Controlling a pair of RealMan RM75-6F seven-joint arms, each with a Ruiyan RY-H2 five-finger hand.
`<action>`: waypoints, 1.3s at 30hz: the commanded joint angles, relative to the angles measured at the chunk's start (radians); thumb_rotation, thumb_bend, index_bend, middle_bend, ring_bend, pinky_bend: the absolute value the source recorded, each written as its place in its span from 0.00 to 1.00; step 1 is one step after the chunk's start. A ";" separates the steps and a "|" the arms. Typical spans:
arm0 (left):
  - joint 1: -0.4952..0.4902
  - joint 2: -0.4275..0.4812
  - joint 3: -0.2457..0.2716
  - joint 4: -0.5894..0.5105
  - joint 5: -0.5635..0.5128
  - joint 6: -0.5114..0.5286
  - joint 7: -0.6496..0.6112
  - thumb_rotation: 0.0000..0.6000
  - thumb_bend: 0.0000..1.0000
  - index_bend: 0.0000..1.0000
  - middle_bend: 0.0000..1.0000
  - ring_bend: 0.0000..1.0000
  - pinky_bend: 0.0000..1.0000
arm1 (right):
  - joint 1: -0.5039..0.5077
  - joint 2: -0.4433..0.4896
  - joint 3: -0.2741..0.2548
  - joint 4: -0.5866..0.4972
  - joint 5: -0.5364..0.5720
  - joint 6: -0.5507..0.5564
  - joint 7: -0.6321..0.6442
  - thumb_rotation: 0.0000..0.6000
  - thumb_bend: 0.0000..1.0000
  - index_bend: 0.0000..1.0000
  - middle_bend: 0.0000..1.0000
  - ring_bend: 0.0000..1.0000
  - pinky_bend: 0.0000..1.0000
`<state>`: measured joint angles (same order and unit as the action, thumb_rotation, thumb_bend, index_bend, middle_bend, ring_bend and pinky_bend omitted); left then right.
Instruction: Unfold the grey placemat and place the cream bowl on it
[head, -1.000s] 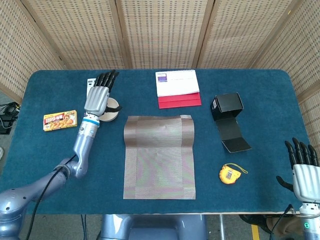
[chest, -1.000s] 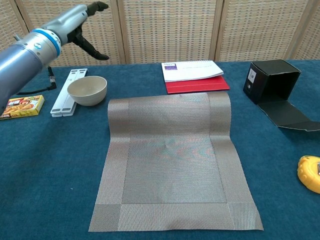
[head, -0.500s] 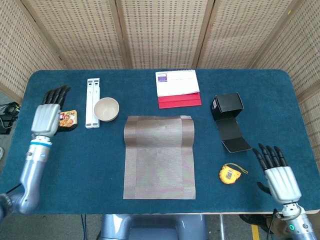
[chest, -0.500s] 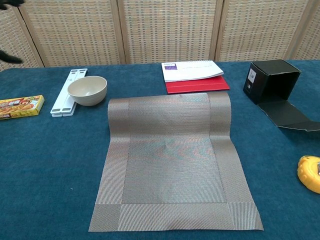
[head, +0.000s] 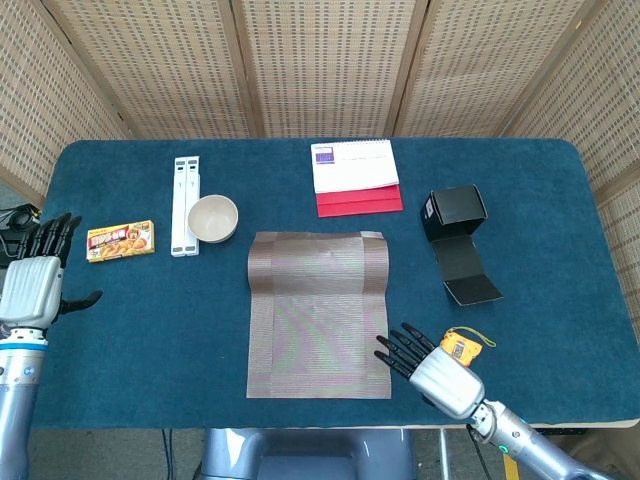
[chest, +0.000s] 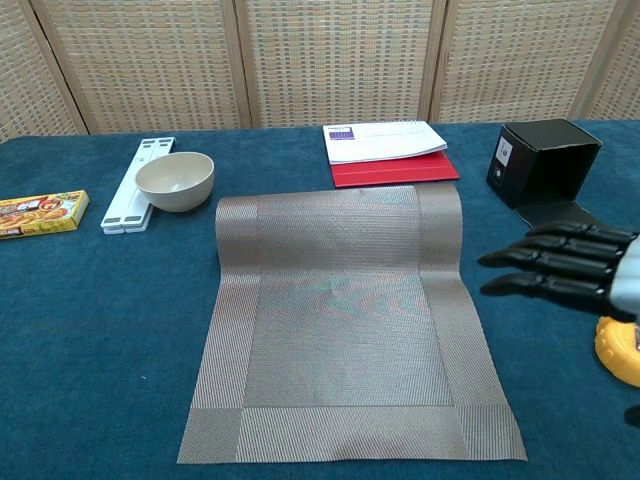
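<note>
The grey placemat (head: 319, 313) lies near the middle of the blue bench (head: 130, 330), reaching toward the front edge; most of it is flat, and its far end curls up just in front of the red-and-white notebook (head: 356, 178) at the back edge. The cream bowl (head: 212, 218) stands upright on the bench off the placemat's back left corner, apart from it and just beside a white slatted strip (head: 184, 191) that runs toward the back edge. The right hand (head: 433, 370) hovers at the placemat's front right corner, palm down, its fingers (chest: 545, 259) straight and a little apart, pointing left toward the mat and holding nothing; a yellow tape measure (head: 459, 346) lies just beside it. The left hand (head: 35, 280) is above the bench's left edge, well apart from everything on it, its fingers straight and spread, the thumb out to the side, holding nothing. A yellow snack box (head: 120, 241) rests near the left edge. An open black box (head: 457, 237) sits toward the right side, its flap lying flat on the bench toward the front.
</note>
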<state>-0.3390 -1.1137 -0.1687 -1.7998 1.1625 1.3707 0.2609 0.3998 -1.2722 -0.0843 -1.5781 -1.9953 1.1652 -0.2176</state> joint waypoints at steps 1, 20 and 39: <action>0.000 0.000 -0.001 0.005 0.003 -0.006 -0.007 1.00 0.00 0.00 0.00 0.00 0.00 | 0.048 -0.047 -0.008 -0.013 -0.019 -0.063 -0.014 1.00 0.00 0.13 0.00 0.00 0.00; -0.003 -0.007 -0.016 0.023 -0.008 -0.027 -0.012 1.00 0.00 0.00 0.00 0.00 0.00 | 0.148 -0.173 -0.031 0.092 0.030 -0.188 -0.049 1.00 0.00 0.17 0.00 0.00 0.00; 0.001 -0.011 -0.017 0.017 0.001 -0.028 -0.009 1.00 0.00 0.00 0.00 0.00 0.00 | 0.183 -0.253 -0.021 0.165 0.071 -0.169 -0.088 1.00 0.00 0.18 0.00 0.00 0.00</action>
<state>-0.3381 -1.1244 -0.1854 -1.7828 1.1634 1.3426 0.2517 0.5813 -1.5241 -0.1070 -1.4136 -1.9258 0.9959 -0.3040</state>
